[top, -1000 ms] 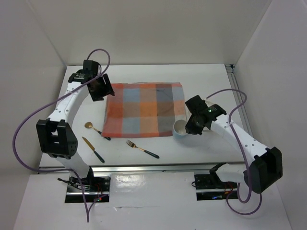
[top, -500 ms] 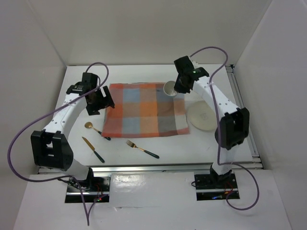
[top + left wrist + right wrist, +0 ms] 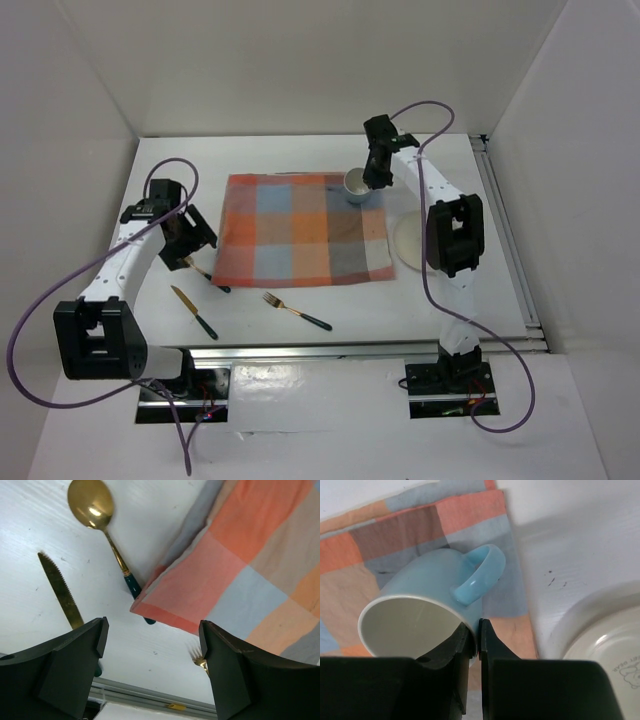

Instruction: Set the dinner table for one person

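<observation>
My right gripper [image 3: 372, 180] is shut on the rim of a light blue mug [image 3: 357, 185], over the far right corner of the orange-and-blue-grey checked cloth [image 3: 300, 230]. In the right wrist view the mug [image 3: 427, 607] is pinched at its wall by my gripper [image 3: 479, 632], handle up. My left gripper [image 3: 190, 242] is open and empty above the gold spoon [image 3: 190, 265] at the cloth's left edge. In the left wrist view the spoon [image 3: 95, 510], the knife [image 3: 62, 592] and the cloth corner [image 3: 170, 605] lie ahead of the fingers [image 3: 230, 675]. The white dinner table [image 3: 300, 160] holds everything.
A cream plate [image 3: 412, 243] lies right of the cloth; it also shows in the right wrist view [image 3: 600, 635]. A gold fork [image 3: 297, 311] with a dark handle and a gold knife [image 3: 193, 311] lie near the front rail [image 3: 360, 347]. White walls enclose the table.
My right arm has carried the mug from the near right of the cloth to its far right corner. My left gripper has moved from the cloth's far left corner toward the spoon.
</observation>
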Action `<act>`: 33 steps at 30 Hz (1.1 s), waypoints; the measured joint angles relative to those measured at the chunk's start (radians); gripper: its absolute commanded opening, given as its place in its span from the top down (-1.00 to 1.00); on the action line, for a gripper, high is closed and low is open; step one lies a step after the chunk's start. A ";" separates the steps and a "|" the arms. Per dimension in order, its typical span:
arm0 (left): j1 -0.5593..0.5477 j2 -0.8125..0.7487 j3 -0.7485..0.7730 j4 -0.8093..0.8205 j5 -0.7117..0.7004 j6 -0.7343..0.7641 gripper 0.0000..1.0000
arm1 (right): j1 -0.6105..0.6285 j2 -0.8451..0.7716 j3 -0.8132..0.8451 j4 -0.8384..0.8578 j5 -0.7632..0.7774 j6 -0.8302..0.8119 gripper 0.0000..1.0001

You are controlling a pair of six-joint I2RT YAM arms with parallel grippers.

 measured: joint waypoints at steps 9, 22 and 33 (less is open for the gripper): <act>0.082 0.075 -0.025 0.005 -0.011 -0.044 -0.88 | -0.042 0.034 0.030 0.019 -0.069 -0.010 0.27; 0.106 0.259 -0.059 0.069 -0.051 -0.100 -0.85 | -0.048 0.035 0.030 0.073 -0.129 -0.037 -0.61; 0.110 0.280 -0.062 0.091 -0.054 -0.097 -0.85 | -0.048 0.020 0.029 0.074 -0.156 -0.050 -0.87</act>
